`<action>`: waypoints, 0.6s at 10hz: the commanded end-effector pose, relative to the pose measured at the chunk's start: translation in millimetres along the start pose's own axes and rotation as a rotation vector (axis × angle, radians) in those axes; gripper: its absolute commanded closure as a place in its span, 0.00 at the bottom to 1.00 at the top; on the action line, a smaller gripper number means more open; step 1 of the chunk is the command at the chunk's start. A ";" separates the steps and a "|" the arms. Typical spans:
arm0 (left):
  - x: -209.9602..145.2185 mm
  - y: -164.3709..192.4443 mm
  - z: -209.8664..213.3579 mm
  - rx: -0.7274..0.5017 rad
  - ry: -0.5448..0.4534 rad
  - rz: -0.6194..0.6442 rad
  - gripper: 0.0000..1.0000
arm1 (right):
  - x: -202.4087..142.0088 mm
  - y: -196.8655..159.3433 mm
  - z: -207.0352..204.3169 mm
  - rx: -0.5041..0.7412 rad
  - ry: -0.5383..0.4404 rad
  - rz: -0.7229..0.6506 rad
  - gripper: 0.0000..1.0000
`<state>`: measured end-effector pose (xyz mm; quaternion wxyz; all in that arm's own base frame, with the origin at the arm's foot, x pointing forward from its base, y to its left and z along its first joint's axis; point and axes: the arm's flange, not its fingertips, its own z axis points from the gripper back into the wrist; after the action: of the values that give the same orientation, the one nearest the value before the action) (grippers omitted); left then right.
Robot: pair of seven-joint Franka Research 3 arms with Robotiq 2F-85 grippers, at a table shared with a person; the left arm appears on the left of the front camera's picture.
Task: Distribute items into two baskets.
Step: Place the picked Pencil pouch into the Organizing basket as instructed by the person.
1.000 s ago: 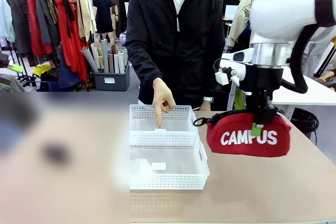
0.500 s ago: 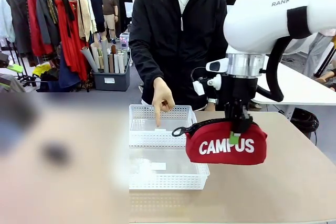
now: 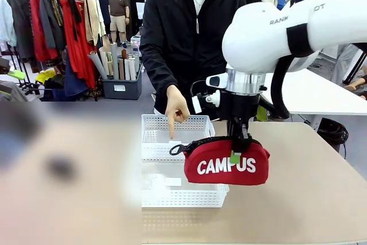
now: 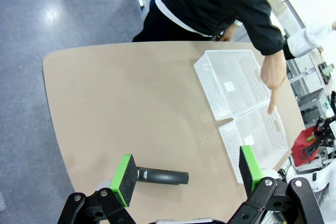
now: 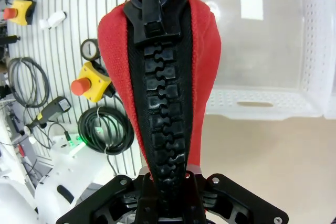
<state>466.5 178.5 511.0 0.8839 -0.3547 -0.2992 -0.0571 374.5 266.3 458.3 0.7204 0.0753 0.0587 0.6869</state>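
Presently, the right arm is extended in from the right across the middle of the table [image 3: 298,199], with the wrist upright and the fingers pointed straight down. The right gripper [image 3: 235,151] is clamped on the black zip ridge of the red pouch [image 3: 226,166], which is suspended level directly beneath the jaws, clear of the table. Its zip-pull end is held over the near basket [image 3: 183,198]. The far basket [image 3: 172,123] lies beyond the jaws, and the person's hand [image 3: 176,107] is pointed index-down into it. The left gripper [image 4: 187,167] is held above the table with its jaws spread wide and nothing gripped. The stapler [image 4: 163,176] is noted lying on the table below, between the two pads.
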 end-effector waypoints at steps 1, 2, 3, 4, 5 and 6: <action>0.2 -0.7 -0.1 0.001 -0.003 -0.002 0.00 | 17.2 -12.3 3.2 -0.026 0.004 -0.004 1.00; 0.2 -0.7 -0.1 0.001 -0.003 -0.002 0.00 | 26.0 -16.2 1.3 -0.037 -0.002 0.002 1.00; 0.2 -0.7 -0.1 0.001 -0.003 -0.002 0.00 | 32.5 -20.3 0.1 -0.039 -0.004 0.003 1.00; 0.2 -0.7 -0.1 0.001 -0.003 -0.002 0.00 | 37.7 -22.9 -1.2 -0.039 -0.001 0.004 1.00; 0.2 -0.7 -0.1 0.001 -0.003 -0.002 0.00 | 42.1 -26.3 -3.2 -0.042 -0.001 -0.004 1.00; 0.2 -0.7 -0.1 0.001 -0.003 -0.002 0.00 | 46.7 -29.2 -6.3 -0.050 0.001 -0.017 1.00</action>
<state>466.5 178.5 511.0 0.8839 -0.3547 -0.2992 -0.0572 399.4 303.7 447.0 0.7169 0.0758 0.0454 0.6915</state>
